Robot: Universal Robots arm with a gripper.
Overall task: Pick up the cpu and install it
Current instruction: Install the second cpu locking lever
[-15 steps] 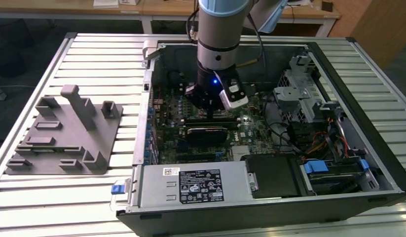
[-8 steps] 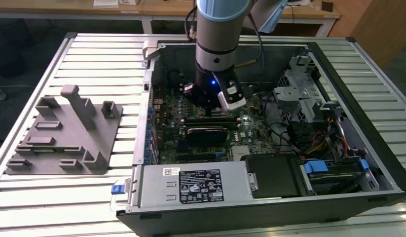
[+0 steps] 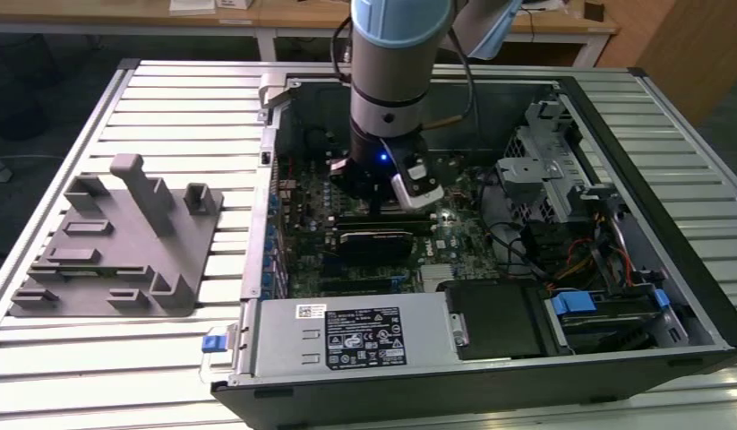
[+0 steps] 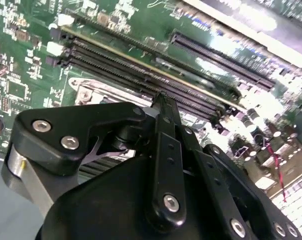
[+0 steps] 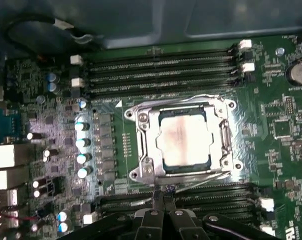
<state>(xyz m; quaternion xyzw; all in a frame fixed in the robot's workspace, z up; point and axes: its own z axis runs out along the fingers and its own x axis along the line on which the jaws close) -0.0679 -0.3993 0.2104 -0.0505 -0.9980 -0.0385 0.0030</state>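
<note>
Green motherboard (image 5: 36, 90), cpu (image 5: 183, 140) socketed, just beside end effector (image 5: 162, 200)

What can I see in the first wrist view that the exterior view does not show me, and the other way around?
First wrist view: the cpu lies inside the metal-framed socket, silvery top up, with the claw beside the socket. Exterior view: the grey tray on the slatted table, at the exterior view's left of the computer case, and the arm reaching down into it. Both: the green motherboard.

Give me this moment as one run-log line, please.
cpu: seated in socket | claw: shut, empty, beside socket over memory slots | tray: outside case
</note>
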